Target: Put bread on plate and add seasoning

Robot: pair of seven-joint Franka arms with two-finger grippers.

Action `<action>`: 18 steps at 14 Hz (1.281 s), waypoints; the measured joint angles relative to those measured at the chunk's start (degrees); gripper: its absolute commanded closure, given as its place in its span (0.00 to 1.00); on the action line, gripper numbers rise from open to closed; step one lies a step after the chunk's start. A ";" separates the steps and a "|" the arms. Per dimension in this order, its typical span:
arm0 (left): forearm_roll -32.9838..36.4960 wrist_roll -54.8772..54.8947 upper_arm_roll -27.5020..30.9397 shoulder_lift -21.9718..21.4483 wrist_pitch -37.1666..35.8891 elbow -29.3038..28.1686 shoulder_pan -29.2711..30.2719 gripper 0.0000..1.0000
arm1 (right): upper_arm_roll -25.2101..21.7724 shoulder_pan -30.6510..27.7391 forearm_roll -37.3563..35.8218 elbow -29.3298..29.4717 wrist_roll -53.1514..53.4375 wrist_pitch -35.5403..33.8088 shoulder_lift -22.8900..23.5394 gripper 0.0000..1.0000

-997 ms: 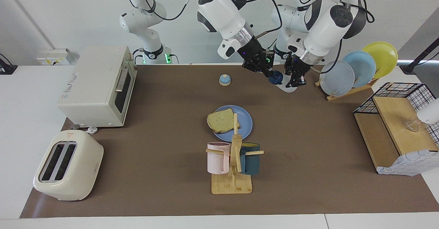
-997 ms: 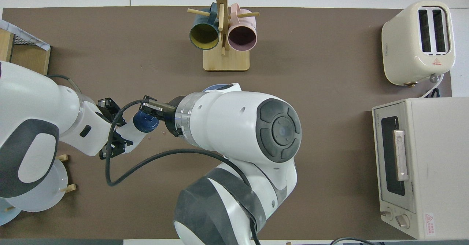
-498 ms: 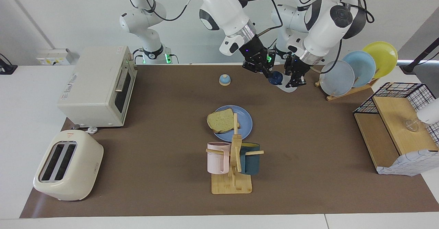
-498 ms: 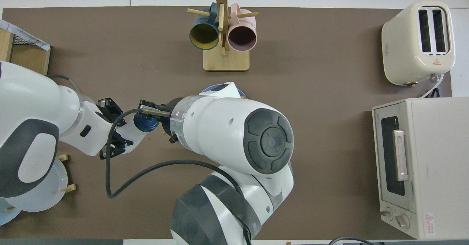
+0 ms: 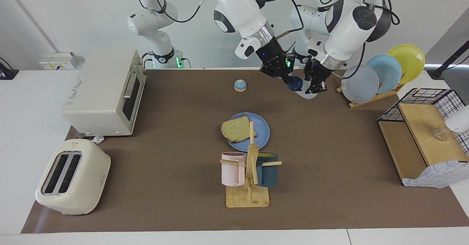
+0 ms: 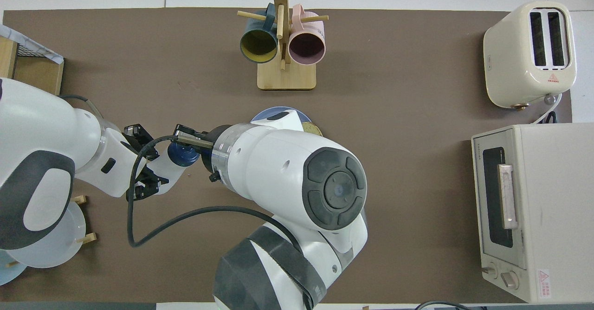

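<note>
My left gripper (image 5: 316, 85) pinches seasoning (image 5: 306, 91) body, right gripper (image 5: 289, 80) pinches its cap (image 5: 294, 84), upper right; bread (image 5: 237, 129) on plate (image 5: 263, 131), center.

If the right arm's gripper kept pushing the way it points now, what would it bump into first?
Nothing new: the right gripper is already shut on the seasoning bottle's cap. Past the bottle it would probably meet the left gripper holding the body.

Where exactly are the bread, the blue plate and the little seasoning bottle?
bread (image 5: 236, 128), facing view, middle of the slice's face.
plate (image 5: 262, 129), facing view, bare blue surface beside the bread.
seasoning bottle (image 5: 295, 84), facing view, its dark blue cap.
</note>
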 measured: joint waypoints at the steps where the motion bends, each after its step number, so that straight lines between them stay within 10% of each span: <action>1: 0.00 0.00 0.03 0.00 0.02 0.00 0.01 1.00 | 0.00 0.02 0.00 -0.17 2.30 0.44 0.00 1.00; 18: 0.00 -0.37 0.30 0.00 0.90 0.04 0.14 1.00 | 0.11 0.64 10.17 -6.39 11.61 14.97 -0.79 1.00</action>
